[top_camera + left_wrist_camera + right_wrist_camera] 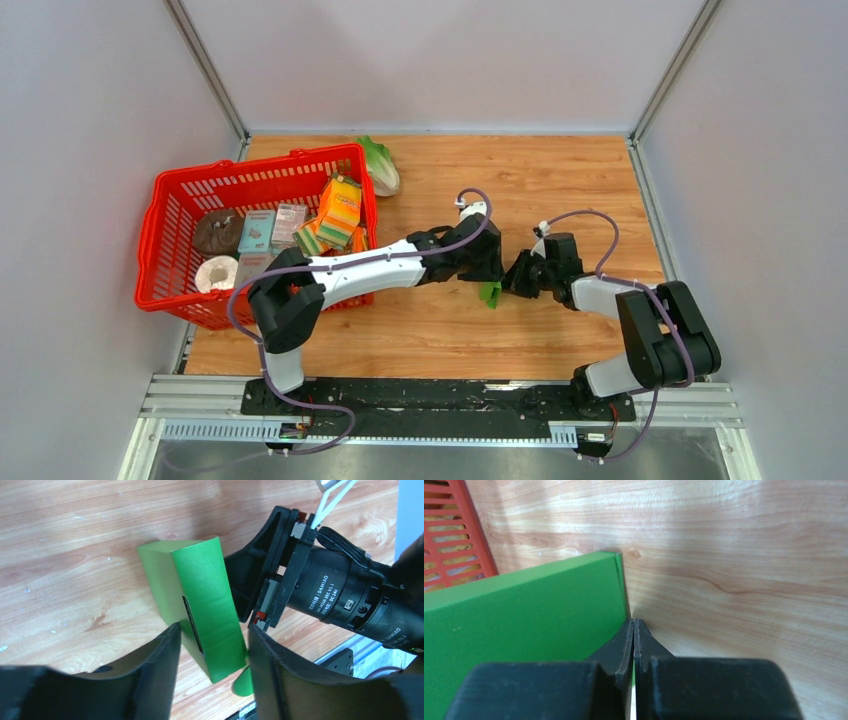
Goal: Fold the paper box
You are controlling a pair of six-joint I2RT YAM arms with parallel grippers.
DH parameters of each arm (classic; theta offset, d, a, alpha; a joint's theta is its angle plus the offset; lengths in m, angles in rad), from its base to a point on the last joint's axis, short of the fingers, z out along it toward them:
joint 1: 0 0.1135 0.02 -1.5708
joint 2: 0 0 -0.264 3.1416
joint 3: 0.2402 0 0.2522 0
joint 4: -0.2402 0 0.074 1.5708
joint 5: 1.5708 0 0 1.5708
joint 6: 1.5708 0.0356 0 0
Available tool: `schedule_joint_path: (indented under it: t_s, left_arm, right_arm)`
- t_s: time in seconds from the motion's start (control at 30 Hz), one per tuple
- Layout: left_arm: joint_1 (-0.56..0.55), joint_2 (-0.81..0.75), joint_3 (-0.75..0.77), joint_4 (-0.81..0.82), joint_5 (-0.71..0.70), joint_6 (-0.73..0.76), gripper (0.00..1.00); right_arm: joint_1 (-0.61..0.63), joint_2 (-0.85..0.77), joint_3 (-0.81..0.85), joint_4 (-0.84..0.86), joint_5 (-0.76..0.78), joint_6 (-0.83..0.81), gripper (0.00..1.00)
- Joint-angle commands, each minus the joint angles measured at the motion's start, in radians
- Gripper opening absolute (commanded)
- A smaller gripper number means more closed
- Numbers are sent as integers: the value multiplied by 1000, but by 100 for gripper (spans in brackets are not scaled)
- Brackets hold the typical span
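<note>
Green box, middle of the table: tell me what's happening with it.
The box is folded into shape and stands on edge on the table. The left arm has its jaws open, one on each side of the box's end, not gripping. The right arm has its jaws shut, tips at the box's edge; whether they pinch card cannot be told. A small tab sticks out at the bottom.

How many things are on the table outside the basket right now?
2: the box in the middle, the lettuce at the far edge beside the basket. More may be hidden under the left arm.
</note>
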Motion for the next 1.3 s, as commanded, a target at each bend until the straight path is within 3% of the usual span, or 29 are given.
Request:
schedule_joint_path:
  t_s: [0.0,0.17,0.3,0.4,0.47,0.63,0.77,0.9,1.1,1.17,1.27]
  left_arm:
    - [-3,-62,-75,97,9,11,51]
    - [0,-124,-152,117,-5,32,28]
    - [7,-190,-217,142,6,57,22]
    - [26,-256,-275,162,53,80,21]
    - [45,-311,-328,194,89,93,20]
    - [124,-449,-470,302,323,118,20]
    - [210,-532,-591,465,594,130,20]
    - [253,-587,-554,323,800,265,21]
    - [265,-682,-470,104,863,406,22]
    - [266,-688,-432,61,891,428,22]
    - [268,-687,-401,56,961,445,22]
  right_arm:
    - [23,-58,-10,-17,29,-30,5]
    - [34,-92,-8,-36,37,-30,11]
    - [37,-114,-4,-59,8,-30,22]
    - [36,-179,12,-124,-17,-45,39]
    - [36,-270,16,-195,-40,-59,57]
    - [34,-469,10,-241,-179,-90,87]
    - [36,-561,42,-272,-395,-185,91]
    - [37,-608,46,-212,-445,-170,94]
    - [39,-577,75,-160,-506,-158,95]
    - [52,-577,69,-59,-570,-98,96]
    - [116,-554,104,-46,-613,-87,95]
